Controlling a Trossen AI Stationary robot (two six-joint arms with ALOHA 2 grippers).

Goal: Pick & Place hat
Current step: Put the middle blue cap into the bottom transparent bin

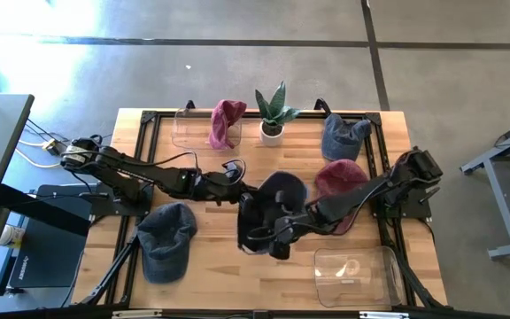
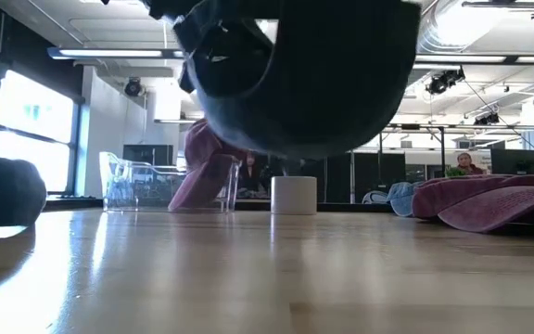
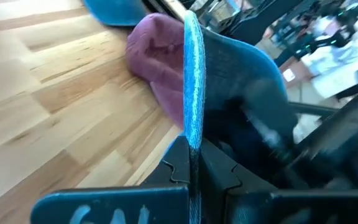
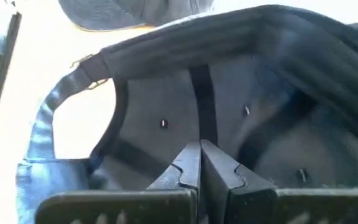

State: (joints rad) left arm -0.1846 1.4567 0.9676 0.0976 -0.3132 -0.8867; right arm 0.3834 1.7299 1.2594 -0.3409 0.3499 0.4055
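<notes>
Seen from above, both arms meet at the table [image 1: 211,279] centre over a dark hat [image 1: 282,190]. The low view alone shows this hat lifted clear of the wood. The left wrist view shows the left gripper [image 3: 191,163] clamped on the hat's brim edge; the right wrist view shows the right gripper [image 4: 199,163] shut on nothing inside the crown. At the far edge, a clear bin [image 1: 184,128] has a maroon hat [image 1: 226,122] draped over its rim. A second clear bin [image 1: 352,270] sits near the front edge; it looks empty.
</notes>
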